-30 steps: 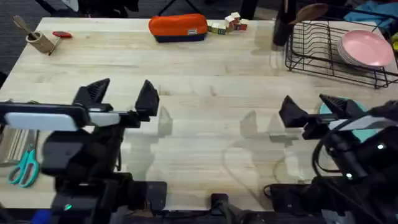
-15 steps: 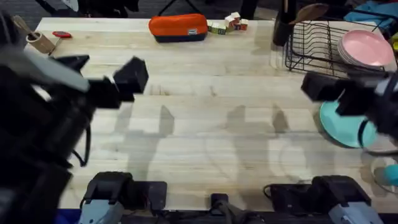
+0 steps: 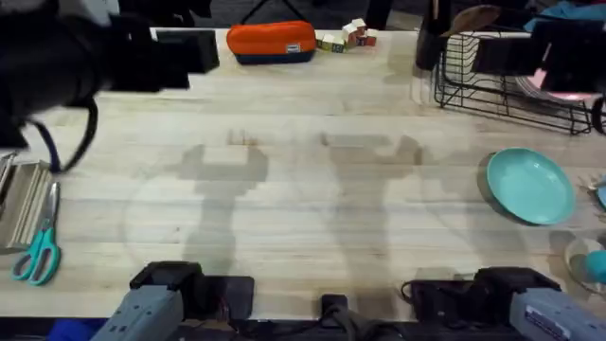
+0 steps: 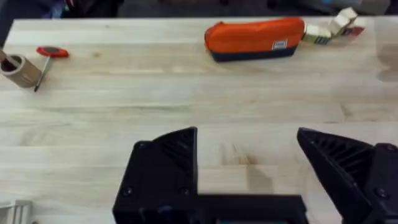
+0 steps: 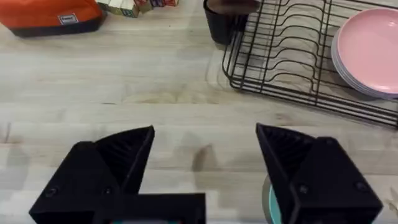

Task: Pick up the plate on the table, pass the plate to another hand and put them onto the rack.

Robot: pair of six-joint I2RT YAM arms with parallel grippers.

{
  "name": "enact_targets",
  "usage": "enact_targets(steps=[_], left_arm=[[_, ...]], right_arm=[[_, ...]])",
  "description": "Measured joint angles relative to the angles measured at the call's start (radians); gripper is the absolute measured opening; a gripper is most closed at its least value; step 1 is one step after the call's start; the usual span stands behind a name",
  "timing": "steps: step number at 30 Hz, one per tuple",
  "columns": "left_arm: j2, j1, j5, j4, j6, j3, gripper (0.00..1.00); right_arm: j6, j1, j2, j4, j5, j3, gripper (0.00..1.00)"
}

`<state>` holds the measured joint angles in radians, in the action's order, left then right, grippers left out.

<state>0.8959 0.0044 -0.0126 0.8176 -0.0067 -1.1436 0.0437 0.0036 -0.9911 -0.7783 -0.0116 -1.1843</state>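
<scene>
The teal plate (image 3: 530,186) lies flat on the table (image 3: 322,189) near its right edge, in front of the black wire rack (image 3: 492,71). Nothing touches it. A sliver of the plate (image 5: 272,206) shows beside a finger in the right wrist view. My right gripper (image 5: 205,163) hovers open and empty above the table, short of the rack (image 5: 292,50). Its arm (image 3: 559,43) hangs high over the rack's far right. My left gripper (image 4: 249,163) is open and empty too, high over the far left of the table, and its arm (image 3: 85,57) looks large and blurred.
Pink plates (image 5: 370,53) are stacked at the rack's right end. A dark cup (image 5: 224,22) stands by its left corner. An orange pouch (image 3: 271,42) and small blocks (image 3: 346,36) lie at the far edge. Scissors (image 3: 38,254) lie at the near left.
Both arms have risen and swung toward the table's far side, the left to the far left, the right over the rack. The teal plate has stayed put and now lies uncovered.
</scene>
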Motion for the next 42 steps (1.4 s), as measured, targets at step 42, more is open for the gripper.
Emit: enact_targets(steps=[42], left_arm=[[0.236,-0.39,-0.003,-0.015,-0.058,-0.067,0.995]], right_arm=[[0.002,-0.143,-0.013,-0.342,0.031,-0.197,0.995]])
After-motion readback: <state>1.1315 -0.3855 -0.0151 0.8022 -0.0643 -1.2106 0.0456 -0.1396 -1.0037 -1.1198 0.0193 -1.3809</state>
